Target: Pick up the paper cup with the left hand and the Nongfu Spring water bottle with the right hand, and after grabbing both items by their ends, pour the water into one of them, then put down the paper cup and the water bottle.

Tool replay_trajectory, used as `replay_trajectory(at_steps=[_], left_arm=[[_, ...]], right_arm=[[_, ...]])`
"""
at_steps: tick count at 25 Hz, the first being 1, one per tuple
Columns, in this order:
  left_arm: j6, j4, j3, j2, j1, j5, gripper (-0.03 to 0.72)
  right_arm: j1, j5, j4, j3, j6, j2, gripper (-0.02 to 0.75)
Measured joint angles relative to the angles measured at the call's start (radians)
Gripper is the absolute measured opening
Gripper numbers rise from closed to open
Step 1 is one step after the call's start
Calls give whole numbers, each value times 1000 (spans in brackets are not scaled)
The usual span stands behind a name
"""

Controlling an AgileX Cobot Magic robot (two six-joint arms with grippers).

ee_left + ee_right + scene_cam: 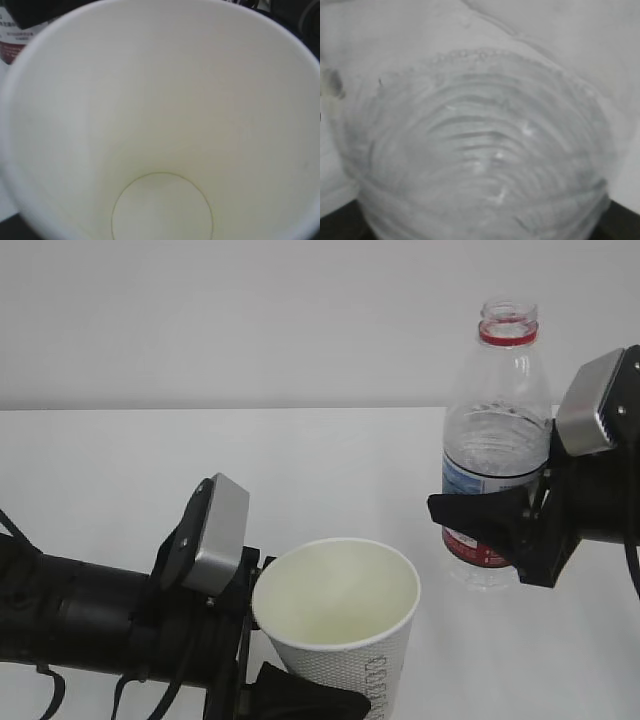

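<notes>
Gripping paper cup [345, 625] w/ left hand [262, 635] jaws, bottle [492, 450] upright in right hand [500, 530] jaws; white bench [150, 470] below, wall [250, 310] behind.

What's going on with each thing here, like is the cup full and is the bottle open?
Cup: held by the left gripper, slightly tilted, empty and dry inside.
Bottle: held upright by the right gripper, cap off, water partway up inside.
Left gripper: fingers closed on the cup's lower part.
Right gripper: fingers closed on the bottle's lower half.
Table: white, nothing spilled that I can see.
</notes>
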Motion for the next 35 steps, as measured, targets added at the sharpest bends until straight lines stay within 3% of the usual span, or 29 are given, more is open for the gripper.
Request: replay_trajectory(at_steps=[11,21,35], left_arm=[[0,-5,0,0,-4,0,534],[0,-5,0,0,-4,2,531],[0,-2,0,0,-4,35,531]], right_arm=[[192,108,4,-80,0,0,521],[206,181,-34,-102,-45,0,521],[206,196,-37,-102,-359,0,521]])
